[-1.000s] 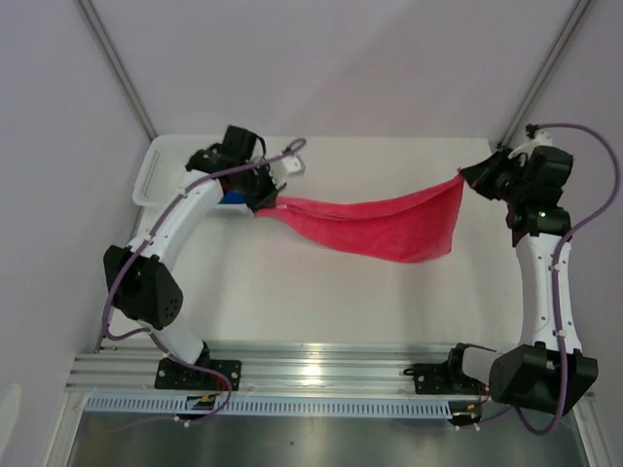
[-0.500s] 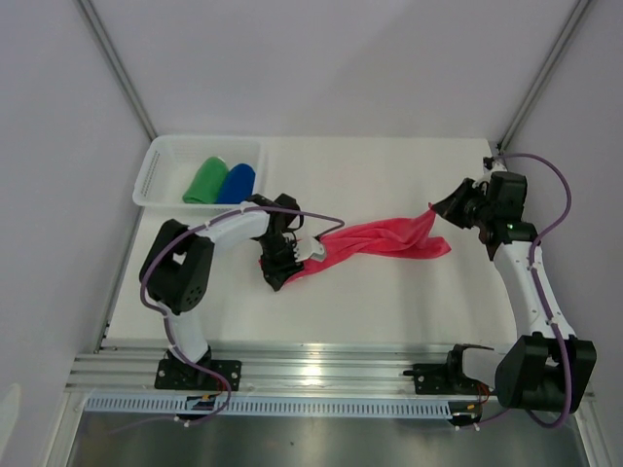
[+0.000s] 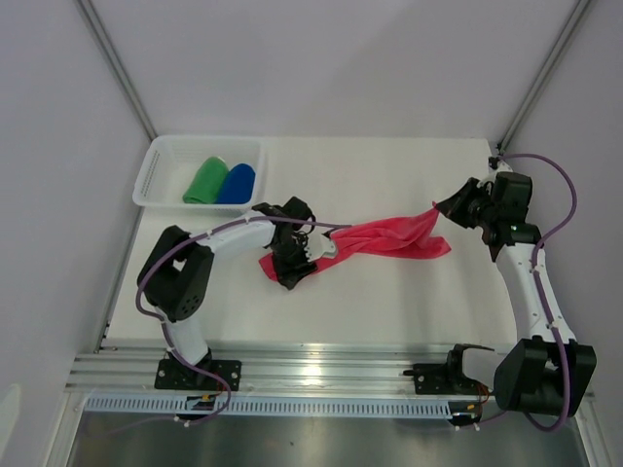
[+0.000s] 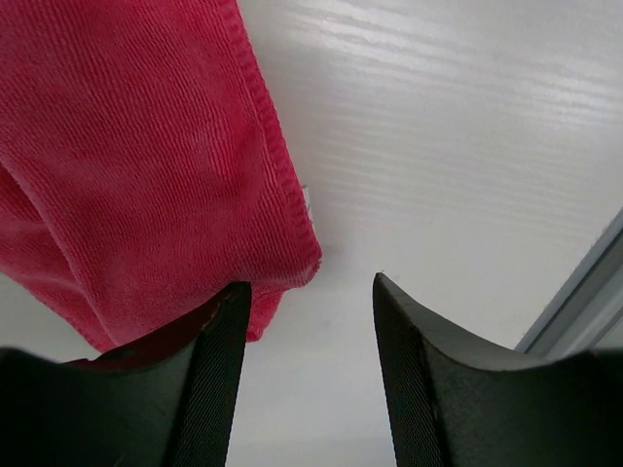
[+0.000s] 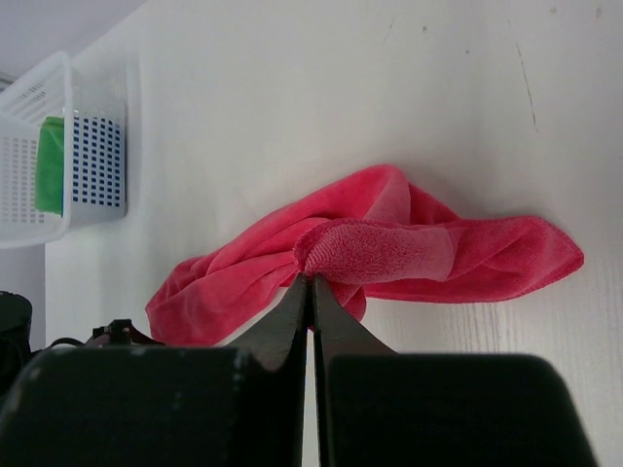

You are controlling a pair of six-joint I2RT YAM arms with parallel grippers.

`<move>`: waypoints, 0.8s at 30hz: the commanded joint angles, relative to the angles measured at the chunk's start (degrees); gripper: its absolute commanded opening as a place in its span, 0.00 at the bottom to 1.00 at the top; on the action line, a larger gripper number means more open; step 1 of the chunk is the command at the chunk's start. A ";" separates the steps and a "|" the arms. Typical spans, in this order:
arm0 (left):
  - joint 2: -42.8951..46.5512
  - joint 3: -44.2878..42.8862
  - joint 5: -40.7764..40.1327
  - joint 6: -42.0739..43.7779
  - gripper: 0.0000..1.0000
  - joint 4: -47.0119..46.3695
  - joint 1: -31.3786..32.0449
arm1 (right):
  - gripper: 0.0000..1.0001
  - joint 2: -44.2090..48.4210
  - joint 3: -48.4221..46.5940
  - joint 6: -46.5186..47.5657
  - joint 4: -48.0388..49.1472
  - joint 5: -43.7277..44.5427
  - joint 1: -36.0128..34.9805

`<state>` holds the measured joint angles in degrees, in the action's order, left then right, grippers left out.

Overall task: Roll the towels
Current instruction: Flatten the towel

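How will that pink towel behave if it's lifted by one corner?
Probably floppy: the pink towel lies bunched in soft folds, so it should drape. Likely light: the right gripper holds it by a thin pinch. Pushed, it would probably crumple.

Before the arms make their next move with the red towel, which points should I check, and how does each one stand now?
1. Left pincer open, nothing between its jaws: ok.
2. Right pincer shut on a fold of the pink-red towel: ok.
3. Pink-red towel spread flat for rolling: not ok, it lies bunched and twisted on the table.
4. Green towel and blue towel rolled, inside the basket: ok.
5. Pink-red towel's near end fully free of the left pincer: cannot tell, its hem disappears behind the pincer.
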<state>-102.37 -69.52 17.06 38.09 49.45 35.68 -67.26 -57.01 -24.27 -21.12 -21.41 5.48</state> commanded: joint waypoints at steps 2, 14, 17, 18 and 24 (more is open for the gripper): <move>-0.90 -0.89 -5.09 -8.02 0.57 -5.93 1.05 | 0.00 2.40 -0.12 1.16 1.17 -0.82 1.11; -1.17 1.58 -11.70 -7.59 0.40 -7.36 2.20 | 0.00 2.93 0.50 1.07 1.26 -2.32 2.70; -0.03 0.53 -11.35 -7.32 0.42 -5.60 2.29 | 0.00 2.93 0.41 1.24 1.00 -2.50 2.87; 0.32 0.26 -11.69 -6.89 0.41 -5.59 2.29 | 0.00 2.93 0.41 1.16 1.00 -2.58 2.96; 1.03 -0.62 -16.44 -6.00 0.41 -7.44 1.94 | 0.00 3.10 0.41 1.24 1.17 -3.11 3.14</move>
<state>-103.90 -67.94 3.51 31.53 42.72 37.36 -65.95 -56.36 -23.70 -21.21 -23.51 8.25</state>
